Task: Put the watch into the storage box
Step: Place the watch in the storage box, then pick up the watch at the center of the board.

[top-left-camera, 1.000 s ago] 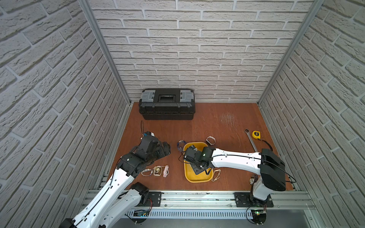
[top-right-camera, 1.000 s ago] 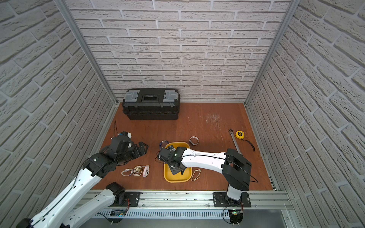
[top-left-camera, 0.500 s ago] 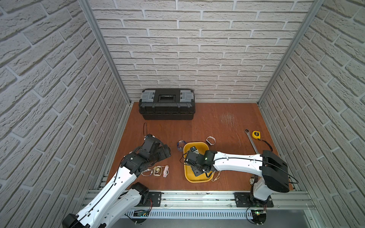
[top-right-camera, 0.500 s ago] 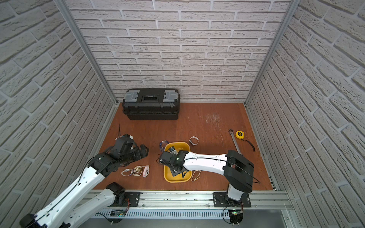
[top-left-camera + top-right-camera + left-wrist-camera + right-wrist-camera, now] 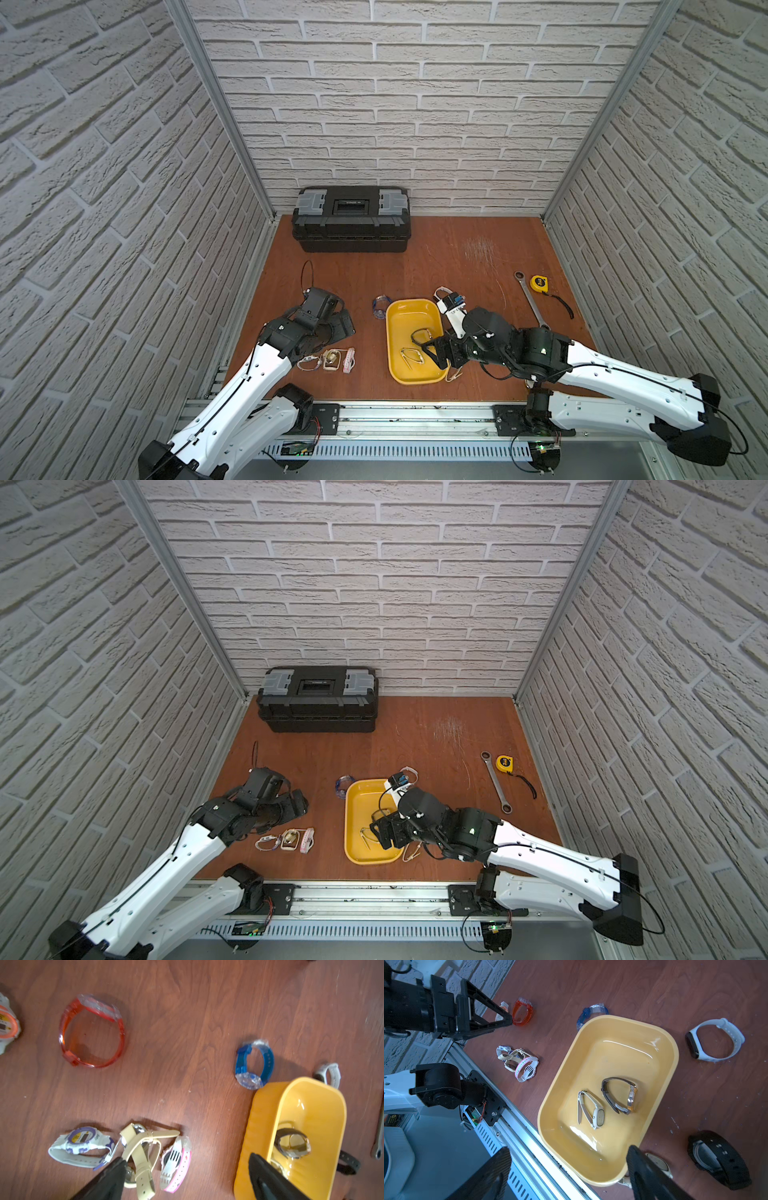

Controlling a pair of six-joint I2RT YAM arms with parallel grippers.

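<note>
Brick-patterned walls on three sides, brown wooden worktop (image 5: 436, 266) below, black toolbox (image 5: 351, 224) against the back edge, toward the left.

Near the front-left corner, left gripper (image 5: 187, 1175) spread wide and empty, poised by a huddle of three: white-and-purple watch (image 5: 81, 1142), beige-strapped watch (image 5: 141, 1151) and pink-and-white watch (image 5: 176, 1163), touching or overlapping. Further along, blue watch (image 5: 253, 1064) just beside the back-left corner of the storage box (image 5: 670, 1068).

Inside the box, toward its front half, white-strapped watch (image 5: 591, 1109) and dark-strapped watch (image 5: 620, 1095), lying apart on the bottom. Right gripper (image 5: 569, 1157) above them, jaws wide apart, pinching nothing.

Past the box's right side: white band watch (image 5: 714, 1041), black watch (image 5: 718, 1159), and pale round watch (image 5: 656, 1161) tucked against the front-right corner. Toward the right edge, wrench (image 5: 530, 299) and tape measure (image 5: 539, 283).

Likely trouble on the right: clipping the box's rim with a low finger while pulling back, skidding or tipping the light box. On the left: hooking a neighbouring strap when closing on one of the huddle – two dragged up together, one dropped short of the box.
</note>
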